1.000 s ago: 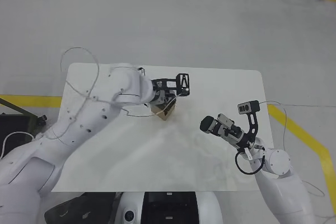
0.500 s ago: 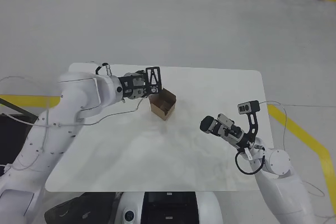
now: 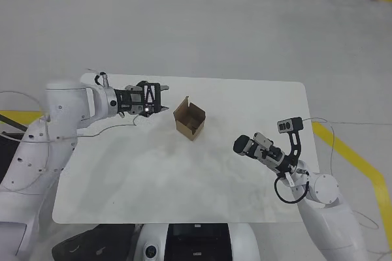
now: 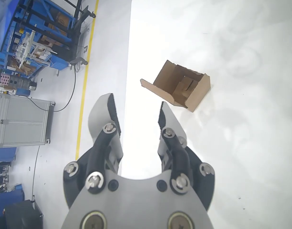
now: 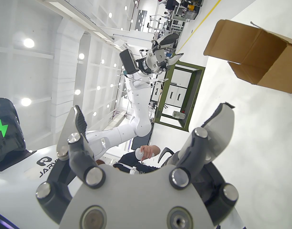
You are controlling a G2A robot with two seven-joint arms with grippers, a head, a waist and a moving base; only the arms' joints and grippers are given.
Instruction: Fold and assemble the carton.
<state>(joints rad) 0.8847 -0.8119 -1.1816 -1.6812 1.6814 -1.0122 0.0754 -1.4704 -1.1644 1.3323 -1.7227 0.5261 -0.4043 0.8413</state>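
Observation:
A small brown carton (image 3: pixel 189 118) stands on the white table (image 3: pixel 248 189), left of its middle and toward the far side. Its top is open and one flap sticks up. In the left wrist view the carton (image 4: pixel 181 86) shows folded bottom flaps inside and one long flap pointing outward. My left gripper (image 3: pixel 160 99) hovers open a short way left of the carton, touching nothing; its fingers (image 4: pixel 112 110) are spread. My right gripper (image 3: pixel 238 145) is open and empty to the carton's right, pointing at it. From the right wrist view the carton (image 5: pixel 258 58) lies beyond the open gripper (image 5: pixel 150 107).
The table's far edge (image 4: pixel 131 48) runs close behind the carton. Bare tabletop lies between the carton and the right gripper and along the near side. A yellow floor line (image 3: pixel 353 156) passes the table's right end.
My left gripper has drawn back leftward from the carton, where it was a second ago, and now hangs apart from it. The carton stays in place. The right arm has not moved.

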